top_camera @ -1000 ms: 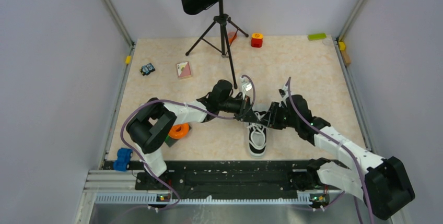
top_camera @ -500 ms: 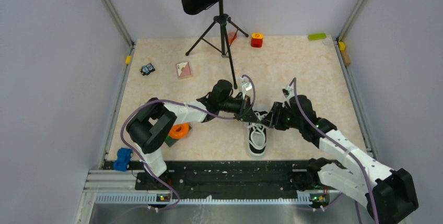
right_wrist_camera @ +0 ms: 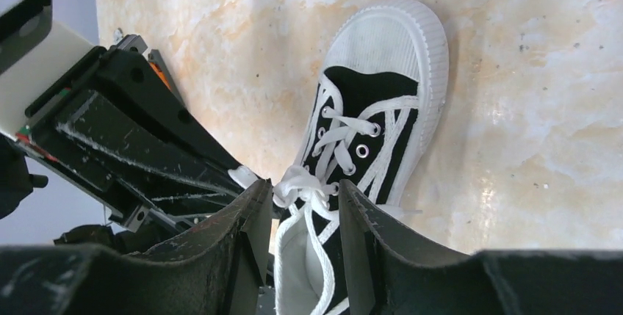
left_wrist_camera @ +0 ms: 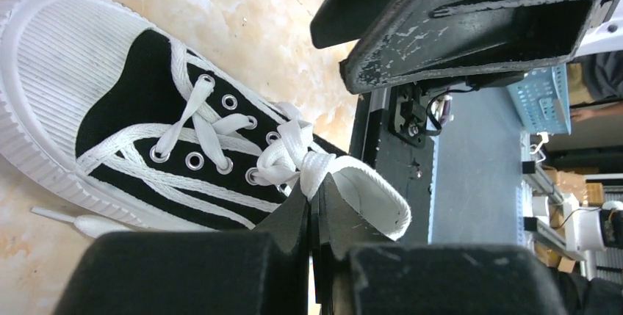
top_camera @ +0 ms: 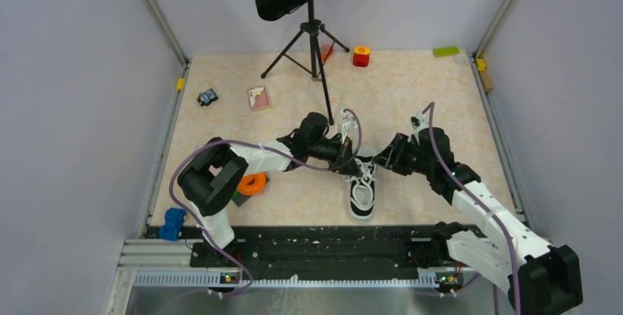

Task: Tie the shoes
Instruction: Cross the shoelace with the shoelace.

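Observation:
The black shoe (top_camera: 361, 194) with white toe cap lies on the table between both arms, heel toward the near side. Its white laces bunch into a knot (left_wrist_camera: 288, 155) at the top eyelets. My left gripper (top_camera: 353, 164) sits low over the shoe's opening, and in the left wrist view the left gripper (left_wrist_camera: 317, 199) is shut on a lace loop (left_wrist_camera: 317, 167) just beside the knot. My right gripper (top_camera: 377, 159) hovers at the shoe's right side. In the right wrist view the right gripper (right_wrist_camera: 305, 208) is open, the knot (right_wrist_camera: 303, 183) and a loose lace strand (right_wrist_camera: 314, 238) lying between its fingers untouched.
A music stand's tripod (top_camera: 313, 42) stands behind the shoe. A red toy (top_camera: 361, 56), a green block (top_camera: 445, 51), a card (top_camera: 258, 98) and a small toy car (top_camera: 208, 97) lie toward the back. An orange ring (top_camera: 254, 183) and a blue toy (top_camera: 173, 223) sit near the left arm.
The right gripper has opened and drawn back to the right of the shoe. The left gripper stays shut on the lace, shifted slightly toward the shoe.

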Available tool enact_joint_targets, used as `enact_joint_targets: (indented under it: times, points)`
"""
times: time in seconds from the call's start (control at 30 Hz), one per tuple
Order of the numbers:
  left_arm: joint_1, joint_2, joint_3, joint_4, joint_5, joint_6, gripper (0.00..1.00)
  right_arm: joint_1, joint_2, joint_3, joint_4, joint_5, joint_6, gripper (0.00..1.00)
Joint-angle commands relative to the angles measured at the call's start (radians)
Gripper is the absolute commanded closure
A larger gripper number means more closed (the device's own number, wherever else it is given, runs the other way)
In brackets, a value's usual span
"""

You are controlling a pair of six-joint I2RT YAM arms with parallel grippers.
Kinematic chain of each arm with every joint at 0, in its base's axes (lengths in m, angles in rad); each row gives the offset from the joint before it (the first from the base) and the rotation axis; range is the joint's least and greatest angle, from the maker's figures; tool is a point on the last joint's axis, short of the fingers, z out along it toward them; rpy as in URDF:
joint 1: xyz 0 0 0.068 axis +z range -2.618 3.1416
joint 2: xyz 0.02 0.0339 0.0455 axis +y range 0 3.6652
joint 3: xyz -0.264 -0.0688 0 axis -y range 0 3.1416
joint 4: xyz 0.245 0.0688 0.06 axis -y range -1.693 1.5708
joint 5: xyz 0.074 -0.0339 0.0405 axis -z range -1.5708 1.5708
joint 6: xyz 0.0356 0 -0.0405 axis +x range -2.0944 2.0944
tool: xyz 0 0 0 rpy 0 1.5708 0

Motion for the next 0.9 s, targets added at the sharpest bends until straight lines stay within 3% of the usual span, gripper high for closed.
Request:
enact_joint_targets:
  times: [0.0, 0.33, 0.53, 0.87]
  points:
    - [0.004, -0.009, 0.041, -0.065, 0.047, 0.126, 1.0, -0.024, 0.052, 0.0, 0.1, -0.075, 0.049, 0.6]
    - [0.002, -0.014, 0.049, -0.086, 0.039, 0.149, 1.0, -0.03, 0.198, 0.019, 0.146, -0.197, 0.024, 0.6]
    - [-0.003, 0.002, 0.074, -0.079, 0.049, 0.141, 1.0, -0.029, 0.225, 0.04, 0.144, -0.203, -0.005, 0.67]
    - [-0.022, 0.013, 0.092, -0.088, 0.071, 0.156, 1.0, -0.029, 0.268, 0.067, 0.135, -0.234, -0.043, 0.68]
